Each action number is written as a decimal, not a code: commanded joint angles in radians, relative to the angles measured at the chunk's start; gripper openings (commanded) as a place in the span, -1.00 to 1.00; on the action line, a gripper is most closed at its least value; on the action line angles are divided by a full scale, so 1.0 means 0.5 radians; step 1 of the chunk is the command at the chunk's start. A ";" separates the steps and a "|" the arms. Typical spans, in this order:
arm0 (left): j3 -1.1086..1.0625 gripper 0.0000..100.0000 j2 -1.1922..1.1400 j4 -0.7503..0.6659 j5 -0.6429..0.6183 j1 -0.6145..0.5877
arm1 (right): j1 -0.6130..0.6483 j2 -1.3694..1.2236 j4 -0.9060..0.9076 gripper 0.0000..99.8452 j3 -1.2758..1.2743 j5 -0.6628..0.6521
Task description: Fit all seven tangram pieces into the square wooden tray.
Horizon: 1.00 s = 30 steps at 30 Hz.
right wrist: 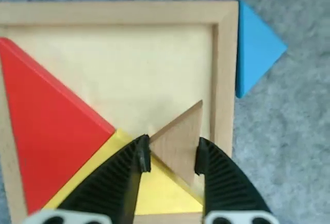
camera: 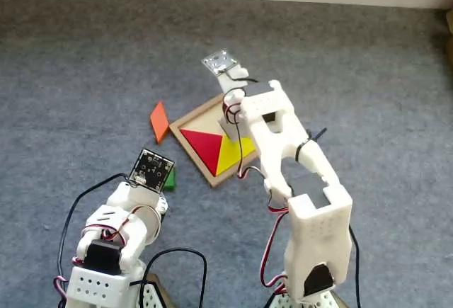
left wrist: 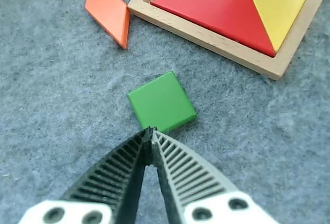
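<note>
The square wooden tray [camera: 192, 117] lies mid-table with a large red triangle [camera: 202, 148] and a yellow triangle [camera: 233, 154] inside it. My right gripper [right wrist: 171, 149] is over the tray's corner, opening around a small plain-wood triangle [right wrist: 178, 136] that rests partly on the yellow triangle [right wrist: 154, 193]. A blue triangle [right wrist: 255, 49] lies outside, against the tray rim [right wrist: 224, 80]. My left gripper [left wrist: 150, 133] is shut, its tips at the edge of a green square [left wrist: 162, 101] on the carpet. An orange parallelogram [left wrist: 108, 10] lies beside the tray [left wrist: 206, 36].
The grey carpet [camera: 85, 74] is open on all sides of the tray. The right arm [camera: 283, 145] stretches across the tray's near-right side. The left arm's base [camera: 106, 265] and cables sit at the front edge.
</note>
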<state>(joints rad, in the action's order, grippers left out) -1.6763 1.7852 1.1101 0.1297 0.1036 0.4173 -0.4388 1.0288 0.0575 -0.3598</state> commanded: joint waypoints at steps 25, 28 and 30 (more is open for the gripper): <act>-0.038 -0.98 0.032 0.009 -0.009 -0.005 | 0.029 0.361 -0.278 -0.94 -0.253 0.012; -0.038 -0.98 0.032 0.009 -0.009 -0.005 | -0.032 0.358 -0.373 -0.94 -0.382 0.003; -0.038 -0.98 0.032 0.009 -0.009 -0.005 | -0.084 0.358 -0.404 -0.94 -0.450 0.003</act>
<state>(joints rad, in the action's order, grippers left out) -1.6763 1.7852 1.1101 0.1297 0.1036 0.4143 -0.3253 0.8631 -0.1481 -0.3598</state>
